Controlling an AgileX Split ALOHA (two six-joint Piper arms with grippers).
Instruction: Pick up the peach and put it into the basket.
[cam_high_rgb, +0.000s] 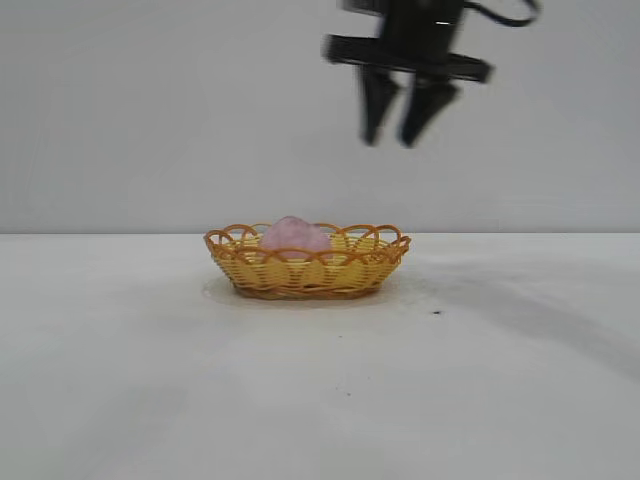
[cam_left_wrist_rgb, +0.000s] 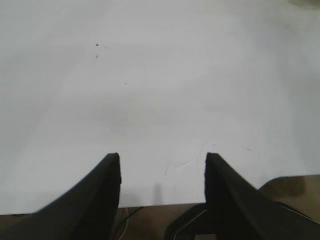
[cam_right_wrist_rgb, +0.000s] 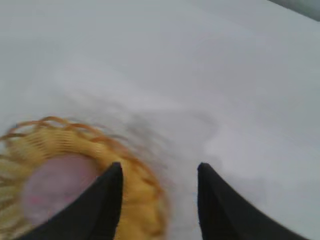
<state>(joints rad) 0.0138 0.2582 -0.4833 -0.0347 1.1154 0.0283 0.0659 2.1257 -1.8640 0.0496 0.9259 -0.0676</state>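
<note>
- The peach (cam_high_rgb: 294, 236) lies inside the basket (cam_high_rgb: 308, 273), its pink top showing just above the looped rim.
- The basket stands on the white table (cam_high_rgb: 150, 380), near the table's middle in the exterior view.
- The right gripper (cam_high_rgb: 402, 136) hangs in the air above the basket and to its right, fingers pointing down, parted and holding nothing.
- In the right wrist view the peach (cam_right_wrist_rgb: 57, 187) and basket (cam_right_wrist_rgb: 140, 200) sit beside one finger (cam_right_wrist_rgb: 102, 207).
- The left gripper (cam_left_wrist_rgb: 162, 160) is over bare table near its edge, its fingers apart and empty.
</note>
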